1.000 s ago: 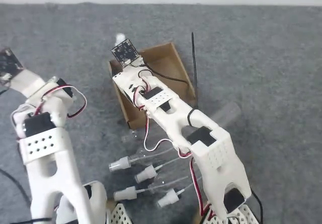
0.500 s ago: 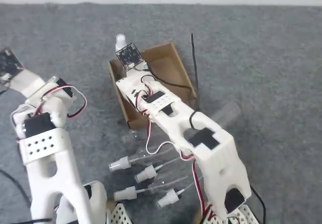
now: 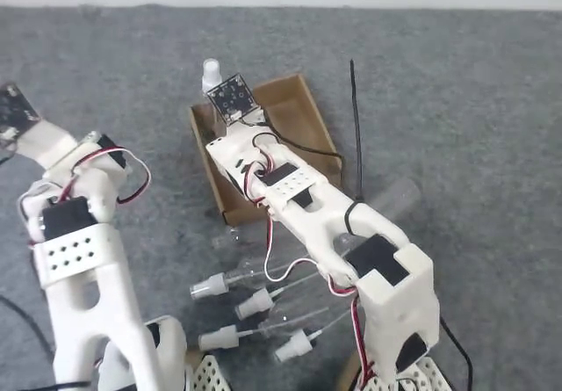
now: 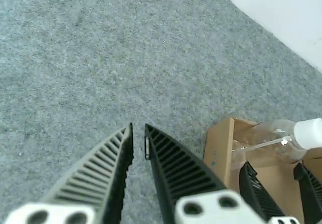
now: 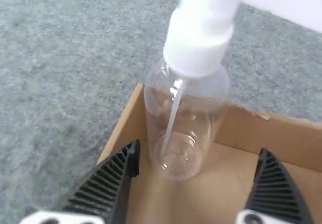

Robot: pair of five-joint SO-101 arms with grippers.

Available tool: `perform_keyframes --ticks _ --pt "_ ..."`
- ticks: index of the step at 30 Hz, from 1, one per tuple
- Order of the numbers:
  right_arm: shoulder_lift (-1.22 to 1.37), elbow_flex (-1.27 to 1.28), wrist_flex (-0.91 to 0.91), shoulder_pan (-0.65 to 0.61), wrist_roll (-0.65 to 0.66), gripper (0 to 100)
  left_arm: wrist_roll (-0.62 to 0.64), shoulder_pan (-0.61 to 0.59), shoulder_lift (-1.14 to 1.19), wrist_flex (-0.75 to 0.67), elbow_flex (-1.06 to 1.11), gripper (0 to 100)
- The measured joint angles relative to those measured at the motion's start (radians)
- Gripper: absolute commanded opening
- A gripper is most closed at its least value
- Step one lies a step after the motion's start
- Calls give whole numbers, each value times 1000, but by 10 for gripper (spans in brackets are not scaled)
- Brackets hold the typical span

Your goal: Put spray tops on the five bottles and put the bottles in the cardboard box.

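The bottle (image 5: 186,118) with its spray top (image 5: 204,27) stands upright in a corner of the cardboard box (image 5: 282,138), tight against two walls, with bare grey surface (image 5: 60,58) open beyond. The right end effector (image 5: 198,153) is spread wide and empty, the bottle just ahead between its jaws, untouched. The left end effector (image 4: 138,129), all but closed and empty, hovers over open surface.

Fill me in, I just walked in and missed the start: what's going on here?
Two arms are capping spray bottles and boxing them. The right gripper is open over the cardboard box, its fingers either side of a clear bottle with a white spray top that stands in the box's corner. The left gripper hangs shut and empty over bare carpet beside the box. Four more spray tops lie near the arm bases, loose beside clear bottles.
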Motion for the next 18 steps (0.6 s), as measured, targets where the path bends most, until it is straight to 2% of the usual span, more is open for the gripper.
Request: perform_keyframes --ticks 7,18 --pt "-6 35 0 -2 0 297 0 0 0 0 0 34" --pt "-258 229 0 -6 0 297 0 0 -2 -2 23 34"
